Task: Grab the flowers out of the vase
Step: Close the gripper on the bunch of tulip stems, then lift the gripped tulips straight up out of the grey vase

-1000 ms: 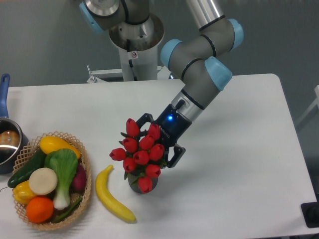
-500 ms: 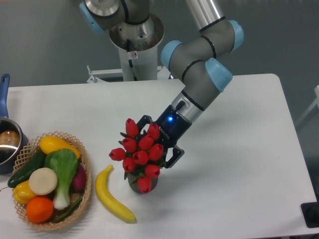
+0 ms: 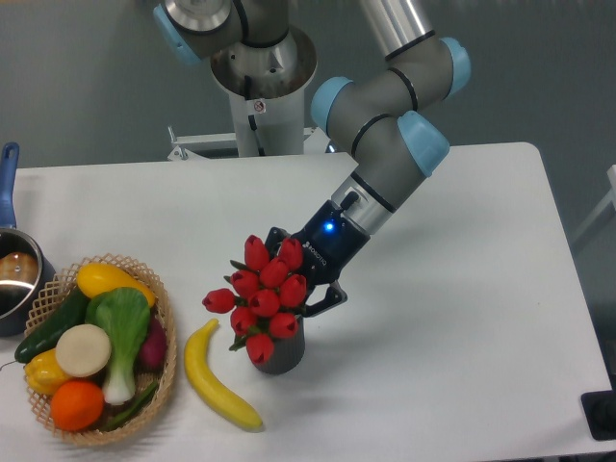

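Flowers [image 3: 262,294]: light, soft, springy. Your fingers [image 3: 306,281] close on the bunch above vase [image 3: 285,350], mid-bench; hold stems.

What I can't make out from here

The flowers [image 3: 262,296] cover the fingertips of my gripper [image 3: 300,281], so I can't tell whether its partly closed jaws hold the stems. The vase [image 3: 283,354] mouth is hidden under the blooms. A blue-handled pot [image 3: 12,260] is cut off by the left edge, and a dark object [image 3: 602,416] by the right edge.
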Controlling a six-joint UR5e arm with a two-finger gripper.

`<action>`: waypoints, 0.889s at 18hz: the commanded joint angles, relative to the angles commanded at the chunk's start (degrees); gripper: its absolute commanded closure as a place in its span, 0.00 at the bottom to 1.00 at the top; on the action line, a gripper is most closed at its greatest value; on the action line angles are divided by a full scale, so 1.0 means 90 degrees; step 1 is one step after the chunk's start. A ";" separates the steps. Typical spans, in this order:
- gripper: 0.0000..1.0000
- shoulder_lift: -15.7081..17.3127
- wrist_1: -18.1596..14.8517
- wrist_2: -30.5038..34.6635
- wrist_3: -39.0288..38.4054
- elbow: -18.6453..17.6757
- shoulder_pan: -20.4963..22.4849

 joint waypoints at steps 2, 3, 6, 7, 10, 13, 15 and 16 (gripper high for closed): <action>0.55 0.0029 0.0000 -0.0195 -0.0049 0.0000 0.0049; 0.55 0.0068 -0.0010 -0.0264 -0.0078 0.0000 0.0068; 0.55 0.0195 -0.0010 -0.0313 -0.0312 0.0019 0.0117; 0.55 0.0224 -0.0010 -0.0390 -0.0332 0.0039 0.0127; 0.55 0.0439 -0.0010 -0.0596 -0.0516 0.0049 0.0176; 0.55 0.0722 -0.0010 -0.0723 -0.1102 0.0088 0.0205; 0.55 0.0878 -0.0010 -0.0811 -0.1298 0.0088 0.0205; 0.55 0.0937 -0.0010 -0.0830 -0.1337 0.0088 0.0196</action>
